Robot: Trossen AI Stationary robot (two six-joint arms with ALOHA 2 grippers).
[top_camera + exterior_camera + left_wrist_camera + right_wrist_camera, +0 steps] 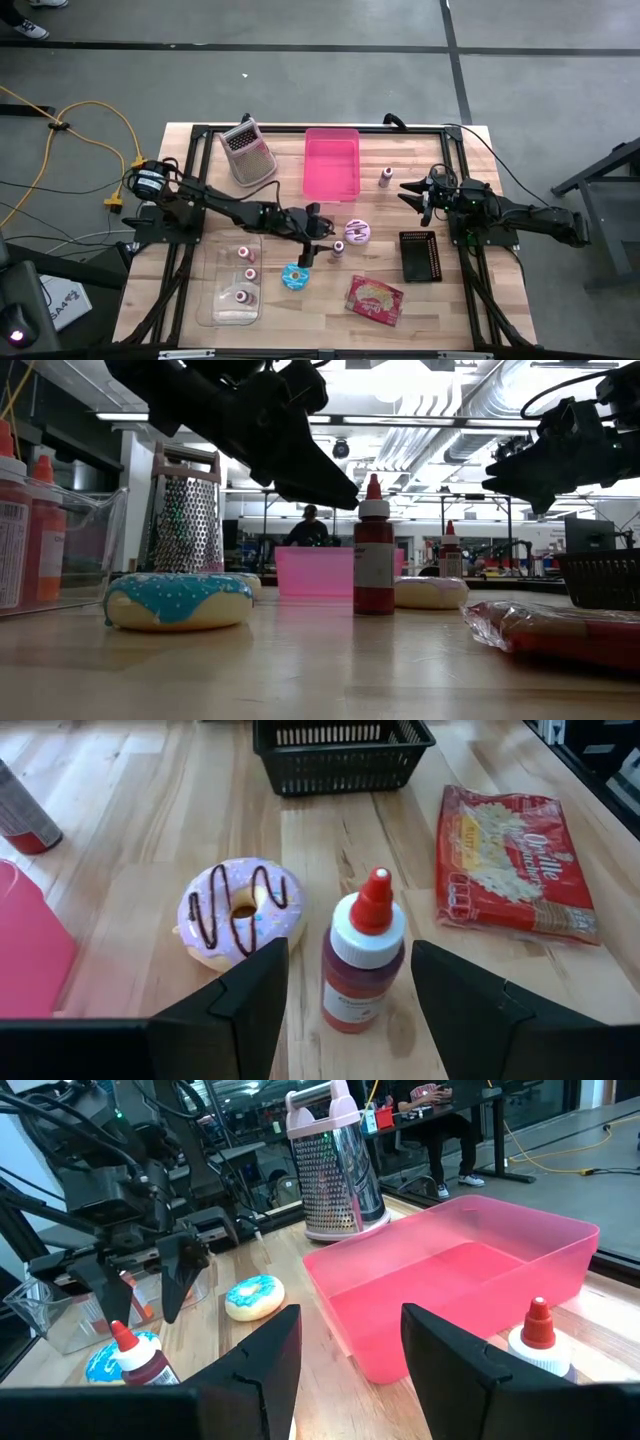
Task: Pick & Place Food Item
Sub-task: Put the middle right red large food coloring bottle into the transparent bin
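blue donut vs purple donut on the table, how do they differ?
Icing: the blue donut has light blue icing with white sprinkles; the purple donut has lilac icing with dark chocolate stripes.
Place: the blue donut lies beside the clear tray; the purple donut lies nearer the black basket, just past the red sauce bottle.
Both are ring donuts lying flat on the wooden table, neither held.

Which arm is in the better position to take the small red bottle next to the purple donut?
The left. The left gripper hangs open right by the red bottle, which shows between its fingers beside the purple donut. The right gripper waits farther off, facing the pink bin.
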